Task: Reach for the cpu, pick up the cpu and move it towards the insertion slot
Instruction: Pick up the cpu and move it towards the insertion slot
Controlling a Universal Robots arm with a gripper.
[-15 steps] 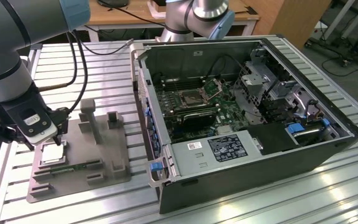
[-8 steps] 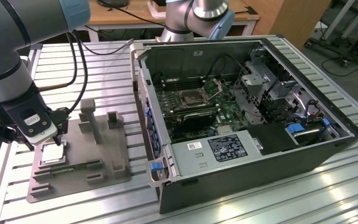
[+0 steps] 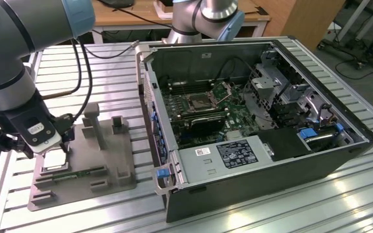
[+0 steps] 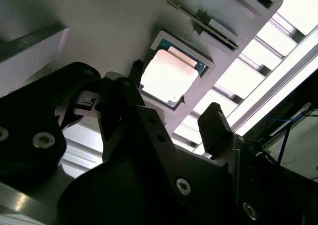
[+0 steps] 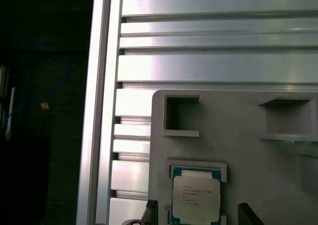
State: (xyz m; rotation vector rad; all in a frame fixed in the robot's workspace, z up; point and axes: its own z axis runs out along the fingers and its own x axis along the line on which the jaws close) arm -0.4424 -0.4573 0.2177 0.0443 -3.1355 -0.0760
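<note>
End effector (image 4: pixel 174 93), seemingly astride one cpu (image 4: pixel 164 73)

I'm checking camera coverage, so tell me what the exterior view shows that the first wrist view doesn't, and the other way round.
Exterior view: the open computer case with the insertion slot on its board, and the arm reaching down over the grey holder. First wrist view: a close look at the cpu, its dark print and green rim, with the fingertips of the open pincer on either side, not touching it. Shared: the cpu lying in its pocket of the grey holder on the slatted metal table.
</note>
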